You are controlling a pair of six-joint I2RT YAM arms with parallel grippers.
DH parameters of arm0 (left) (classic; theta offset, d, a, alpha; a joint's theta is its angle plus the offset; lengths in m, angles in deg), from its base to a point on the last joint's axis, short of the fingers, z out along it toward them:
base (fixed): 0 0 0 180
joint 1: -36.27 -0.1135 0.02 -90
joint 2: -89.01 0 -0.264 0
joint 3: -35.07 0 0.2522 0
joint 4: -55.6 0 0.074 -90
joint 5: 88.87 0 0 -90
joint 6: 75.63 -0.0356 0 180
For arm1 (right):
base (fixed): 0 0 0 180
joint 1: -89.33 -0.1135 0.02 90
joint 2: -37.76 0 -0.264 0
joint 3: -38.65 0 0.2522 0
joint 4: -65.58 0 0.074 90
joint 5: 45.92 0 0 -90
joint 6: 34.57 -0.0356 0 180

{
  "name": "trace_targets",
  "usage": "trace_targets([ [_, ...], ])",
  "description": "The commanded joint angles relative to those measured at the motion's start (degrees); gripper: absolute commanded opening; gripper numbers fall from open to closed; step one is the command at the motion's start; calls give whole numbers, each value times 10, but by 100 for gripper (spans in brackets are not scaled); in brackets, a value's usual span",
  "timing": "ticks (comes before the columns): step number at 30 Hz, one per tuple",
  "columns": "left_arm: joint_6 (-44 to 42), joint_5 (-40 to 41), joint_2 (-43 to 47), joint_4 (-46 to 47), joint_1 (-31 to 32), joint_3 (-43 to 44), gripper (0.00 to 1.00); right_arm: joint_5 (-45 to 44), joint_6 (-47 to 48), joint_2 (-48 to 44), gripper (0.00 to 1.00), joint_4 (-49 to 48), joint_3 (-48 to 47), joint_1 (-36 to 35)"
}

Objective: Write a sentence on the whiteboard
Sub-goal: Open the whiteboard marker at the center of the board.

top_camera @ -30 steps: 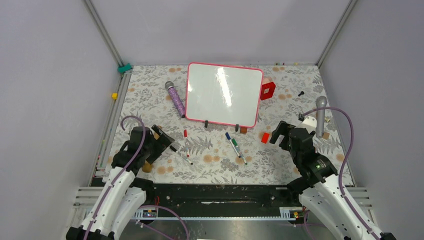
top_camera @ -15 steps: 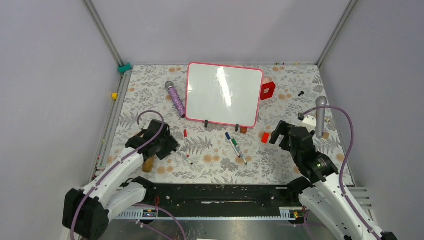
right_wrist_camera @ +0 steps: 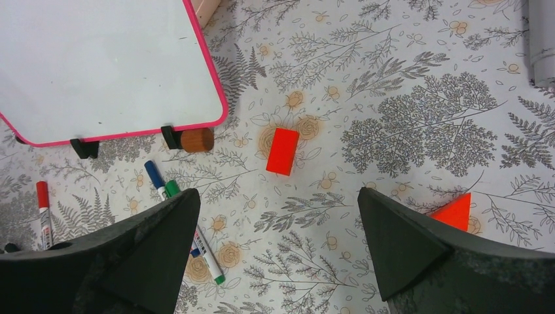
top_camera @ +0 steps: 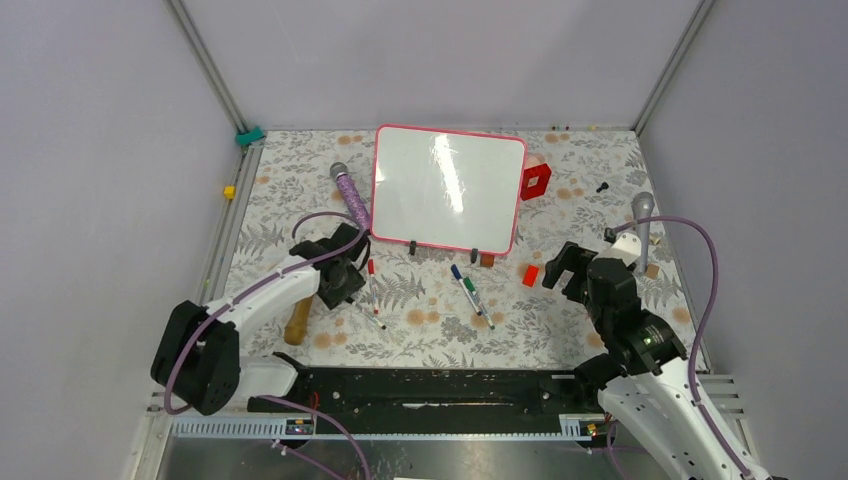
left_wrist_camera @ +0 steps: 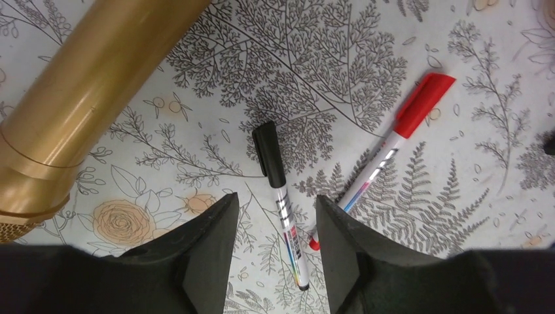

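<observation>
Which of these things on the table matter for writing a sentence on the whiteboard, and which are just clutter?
For the job: whiteboard; black marker, straddled by the left gripper.

Lying about: red marker, blue marker, green marker, purple microphone, gold microphone, grey microphone, red block.

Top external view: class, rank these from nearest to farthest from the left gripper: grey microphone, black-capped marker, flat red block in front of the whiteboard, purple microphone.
1. Black-capped marker, between the left gripper's jaws.
2. Purple microphone, behind the gripper, left of the whiteboard.
3. Red block, off to the right, in front of the board.
4. Grey microphone, at the far right edge.
</observation>
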Motion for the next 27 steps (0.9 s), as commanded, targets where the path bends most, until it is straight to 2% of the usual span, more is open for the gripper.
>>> trace_targets([
  [1, 40, 45, -26, -18, 3, 32, 47, 12, -8, -13, 100, -1, -8, -4],
  [9, 45, 45, -63, -1, 3, 34, 44, 12, -2, -15, 99, 1, -7, -4],
  [22, 66, 32, -84, 99, 3, -37, 37, 24, -11, -25, 100, 3, 1, -4],
  [25, 76, 38, -87, 100, 2, -43, 33, 23, -10, -26, 99, 5, 0, -4],
  [27, 78, 40, -90, 103, 1, -48, 23, 24, -10, -26, 100, 5, -2, -4],
])
